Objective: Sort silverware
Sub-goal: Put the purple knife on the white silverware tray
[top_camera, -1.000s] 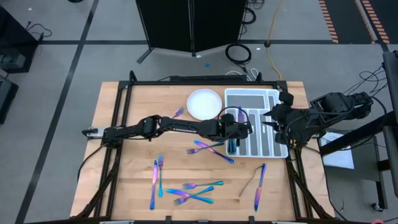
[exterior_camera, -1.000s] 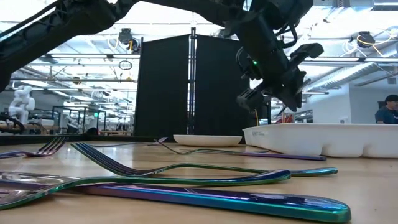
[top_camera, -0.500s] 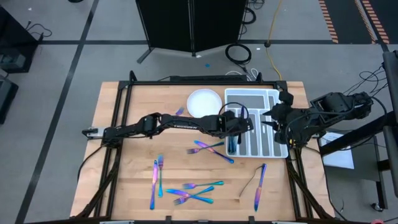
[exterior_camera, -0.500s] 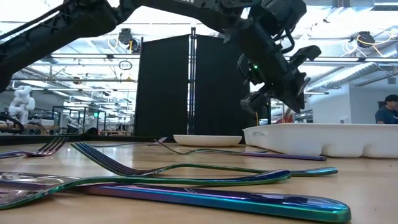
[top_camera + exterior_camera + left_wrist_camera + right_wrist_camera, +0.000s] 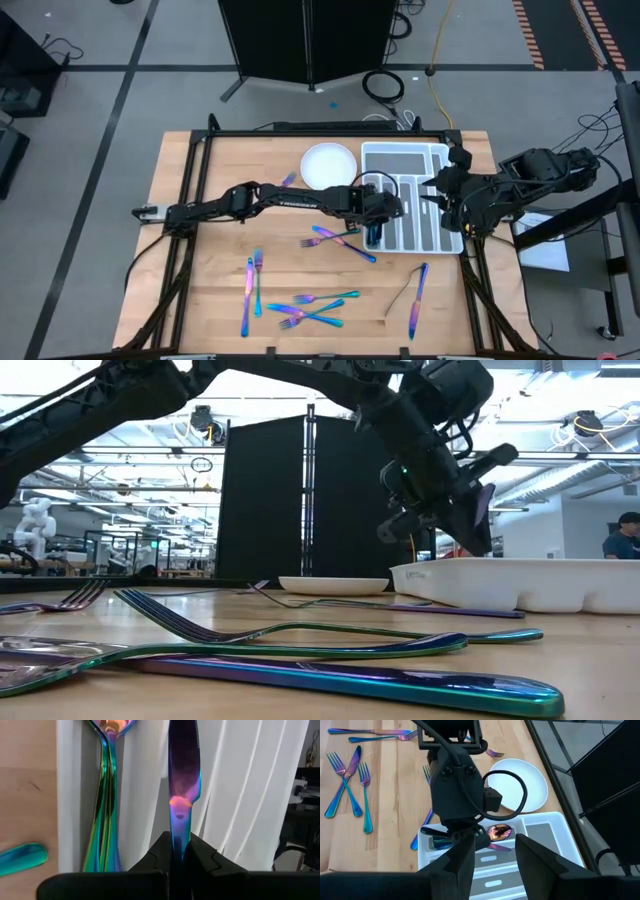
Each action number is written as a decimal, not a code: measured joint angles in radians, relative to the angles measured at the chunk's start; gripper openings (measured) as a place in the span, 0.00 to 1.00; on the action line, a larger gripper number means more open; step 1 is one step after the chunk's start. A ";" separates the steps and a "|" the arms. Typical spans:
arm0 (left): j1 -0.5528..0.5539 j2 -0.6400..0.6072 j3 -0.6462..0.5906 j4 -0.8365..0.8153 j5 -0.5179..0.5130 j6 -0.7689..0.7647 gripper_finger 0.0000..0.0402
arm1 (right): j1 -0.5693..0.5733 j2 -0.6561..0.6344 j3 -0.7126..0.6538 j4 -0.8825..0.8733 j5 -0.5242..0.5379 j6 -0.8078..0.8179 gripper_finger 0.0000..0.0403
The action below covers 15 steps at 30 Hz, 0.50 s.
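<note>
My left gripper (image 5: 383,206) reaches across the table and hangs over the white compartmented tray (image 5: 405,147), shut on an iridescent purple knife (image 5: 184,765). In the low view the gripper (image 5: 440,470) stands above the tray's rim (image 5: 470,575). A few spoons (image 5: 105,795) lie in the compartment beside the knife. Other silverware lies flat on the wood: forks and a knife (image 5: 340,240), a pair (image 5: 252,285), a crossed group (image 5: 315,308) and two pieces (image 5: 417,295). My right gripper (image 5: 492,857) waits open at the tray's right side. My left gripper pinches the knife between its two fingers (image 5: 160,852), on the narrow part just behind the blade (image 5: 177,832). The knife runs on forward along the fingers. It is clear of the table, slanting up over a tray compartment, blade (image 5: 483,510) pointing away from the gripper.
A round white plate (image 5: 329,166) sits left of the tray, with one fork (image 5: 288,181) beside it. The right arm (image 5: 520,185) stands over the table's right edge, close to the tray. Bare wood lies along the table's left part.
My left gripper has stayed over the tray and tipped slightly. In the low view the knife's purple blade now shows beside the fingertips, pointing up, where it did not show before.
</note>
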<state>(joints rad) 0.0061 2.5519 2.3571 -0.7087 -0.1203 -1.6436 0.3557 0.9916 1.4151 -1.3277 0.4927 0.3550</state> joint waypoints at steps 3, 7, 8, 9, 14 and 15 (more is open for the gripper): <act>0.013 0.000 0.000 0.006 0.014 -0.001 0.07 | 0.000 0.000 0.000 0.000 0.000 0.000 0.33; 0.025 0.000 -0.002 0.061 0.007 0.002 0.07 | 0.000 0.000 0.000 0.000 0.000 -0.001 0.33; 0.028 0.000 -0.002 0.090 0.001 0.004 0.09 | 0.000 0.000 0.000 0.000 0.000 0.000 0.33; 0.029 0.000 -0.002 0.112 -0.004 0.005 0.12 | 0.000 0.000 0.000 0.000 0.000 0.000 0.33; 0.042 0.001 -0.002 0.114 -0.003 0.007 0.26 | 0.000 0.000 0.000 0.000 0.000 0.000 0.33; 0.044 0.001 -0.002 0.113 0.006 0.007 0.28 | 0.000 0.000 0.000 0.000 0.000 0.000 0.33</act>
<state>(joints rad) 0.0502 2.5526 2.3554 -0.5956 -0.1147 -1.6363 0.3557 0.9916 1.4151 -1.3281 0.4927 0.3546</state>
